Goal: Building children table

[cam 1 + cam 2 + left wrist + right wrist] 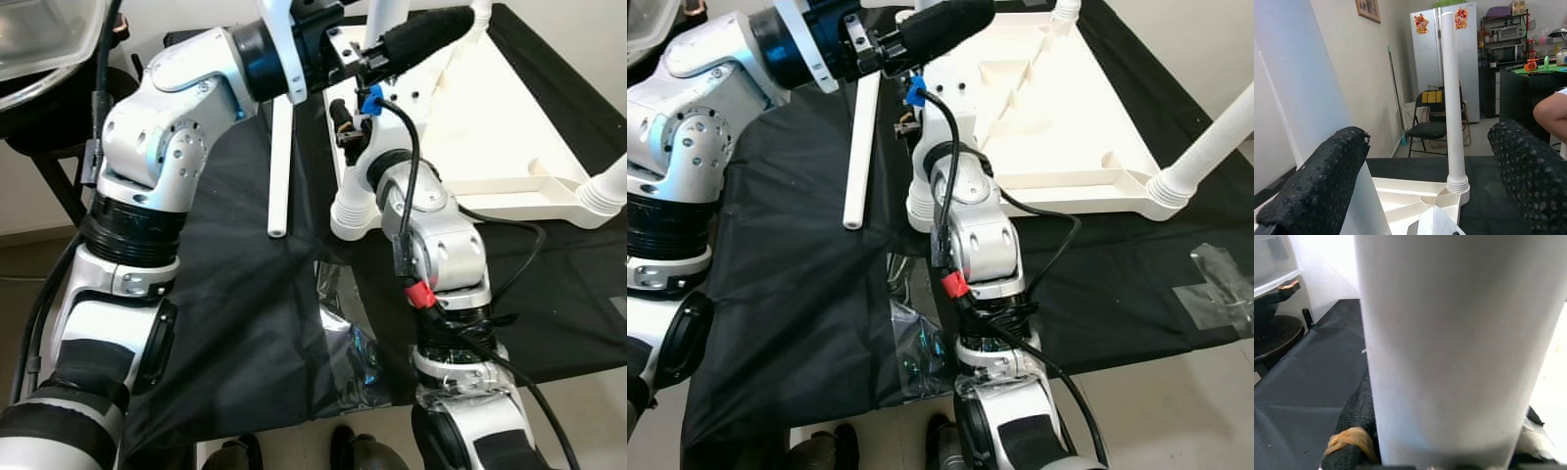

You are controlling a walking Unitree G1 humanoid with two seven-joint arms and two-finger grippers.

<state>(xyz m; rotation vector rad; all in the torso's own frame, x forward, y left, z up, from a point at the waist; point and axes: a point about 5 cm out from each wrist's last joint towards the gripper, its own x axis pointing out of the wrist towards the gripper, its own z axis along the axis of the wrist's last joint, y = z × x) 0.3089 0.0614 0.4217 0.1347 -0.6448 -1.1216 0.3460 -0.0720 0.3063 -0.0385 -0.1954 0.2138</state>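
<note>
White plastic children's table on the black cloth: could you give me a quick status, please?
Right gripper shut on white table leg at corner socket. Left gripper open above upturned white plastic tabletop. Loose white leg lies on black cloth.

A table covered with a black cloth holds a white table top, flipped over. A loose white leg lies on the cloth just beside it. Clear plastic wrap lies near the edge.

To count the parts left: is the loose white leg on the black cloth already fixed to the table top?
No. The loose leg lies flat on the black cloth, beside the table top.
</note>
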